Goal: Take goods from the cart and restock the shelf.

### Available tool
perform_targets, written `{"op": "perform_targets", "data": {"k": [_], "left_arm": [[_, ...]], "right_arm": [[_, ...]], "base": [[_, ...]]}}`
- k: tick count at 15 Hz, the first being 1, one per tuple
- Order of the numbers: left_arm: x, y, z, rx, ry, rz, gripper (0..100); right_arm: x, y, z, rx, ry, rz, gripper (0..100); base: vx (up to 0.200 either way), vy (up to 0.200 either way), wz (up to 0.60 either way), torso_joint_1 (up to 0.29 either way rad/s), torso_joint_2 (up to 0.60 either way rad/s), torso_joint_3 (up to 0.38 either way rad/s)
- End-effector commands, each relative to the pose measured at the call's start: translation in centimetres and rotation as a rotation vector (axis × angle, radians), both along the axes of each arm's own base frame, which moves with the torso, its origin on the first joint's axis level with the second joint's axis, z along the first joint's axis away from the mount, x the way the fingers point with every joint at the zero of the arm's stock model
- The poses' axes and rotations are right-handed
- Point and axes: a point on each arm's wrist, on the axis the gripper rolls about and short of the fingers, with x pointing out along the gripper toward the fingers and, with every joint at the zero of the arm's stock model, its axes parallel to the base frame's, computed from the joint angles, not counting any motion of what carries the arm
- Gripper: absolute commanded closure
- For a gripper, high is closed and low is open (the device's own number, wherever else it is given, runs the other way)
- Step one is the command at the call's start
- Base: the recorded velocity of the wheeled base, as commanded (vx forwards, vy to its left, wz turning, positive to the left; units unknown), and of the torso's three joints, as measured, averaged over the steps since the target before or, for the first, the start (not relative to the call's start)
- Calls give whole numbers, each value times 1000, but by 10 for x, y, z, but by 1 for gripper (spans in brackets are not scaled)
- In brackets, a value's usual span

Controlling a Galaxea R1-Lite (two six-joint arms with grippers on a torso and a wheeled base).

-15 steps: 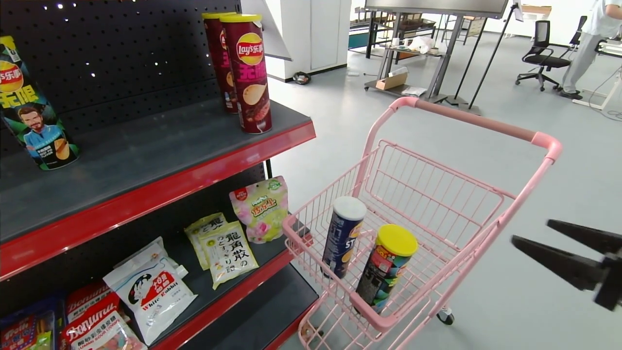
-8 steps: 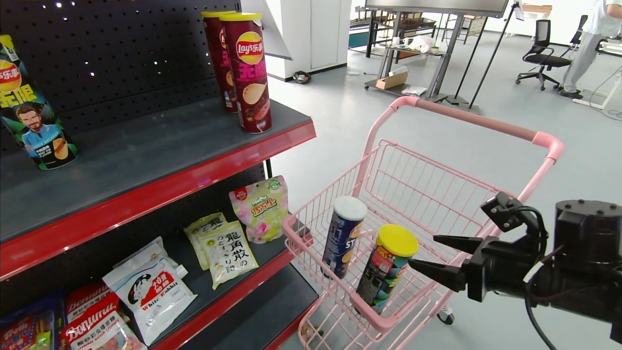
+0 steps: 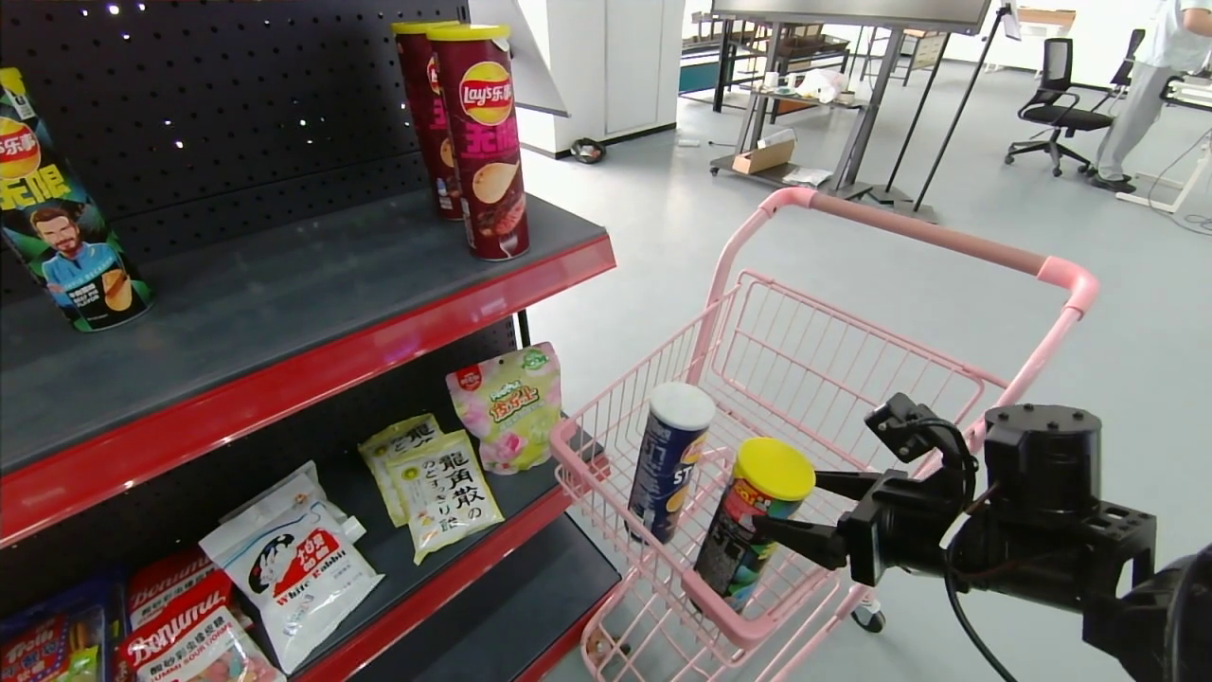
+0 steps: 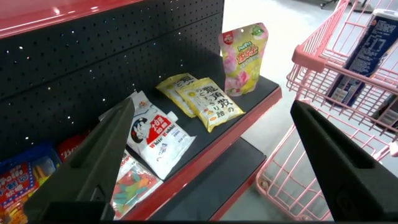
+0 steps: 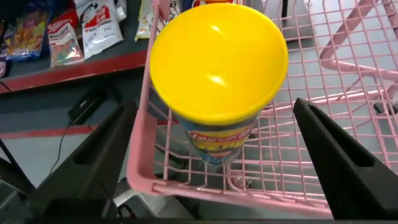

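Two chip cans stand in the pink cart (image 3: 904, 237): one with a yellow lid (image 3: 757, 530) near the front corner, and a blue one with a white lid (image 3: 668, 464) beside it. My right gripper (image 3: 791, 502) is open at the yellow-lidded can, level with its top. In the right wrist view the can (image 5: 217, 68) sits between the spread fingers of the right gripper (image 5: 212, 106), with a gap on each side. My left gripper (image 4: 211, 104) is open and holds nothing, facing the lower shelf (image 4: 211, 168) beside the cart (image 4: 311, 62).
The upper shelf (image 3: 284, 284) holds two maroon cans (image 3: 488, 142) at its right end and a green can (image 3: 66, 227) at the left, with bare board between. Snack bags (image 3: 445, 488) lie on the lower shelf. Open floor lies behind the cart.
My right arm has come in from the right edge of the head view to the cart, bringing its open gripper up to the yellow-lidded can. The cans have not moved.
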Motion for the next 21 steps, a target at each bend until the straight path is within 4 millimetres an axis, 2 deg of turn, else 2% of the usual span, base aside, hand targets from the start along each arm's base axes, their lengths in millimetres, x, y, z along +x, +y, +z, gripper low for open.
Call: {"op": "perform_targets", "data": {"k": [1, 9, 14, 18, 19, 21], "left_arm": [[0, 0, 0, 0, 0, 1, 0], [0, 0, 0, 1, 0, -1, 0], [0, 0, 0, 1, 0, 1, 0], [0, 0, 0, 1, 0, 1, 0], [0, 0, 0, 1, 0, -1, 0], [0, 0, 0, 1, 0, 1, 0]], "right_arm": [[8, 4, -20, -17, 49, 4, 0], [36, 18, -28, -6, 32, 17, 0], [38, 30, -35, 1, 18, 46, 0], [42, 31, -37, 4, 5, 42, 0], [43, 31, -38, 2, 7, 36, 100], [45, 30, -43, -5, 7, 24, 100]], "base": [[0, 0, 0, 0, 0, 0], [0, 0, 0, 0, 0, 0], [0, 0, 0, 0, 0, 0], [0, 0, 0, 0, 0, 0], [0, 0, 0, 0, 0, 0], [0, 0, 0, 0, 0, 0]]}}
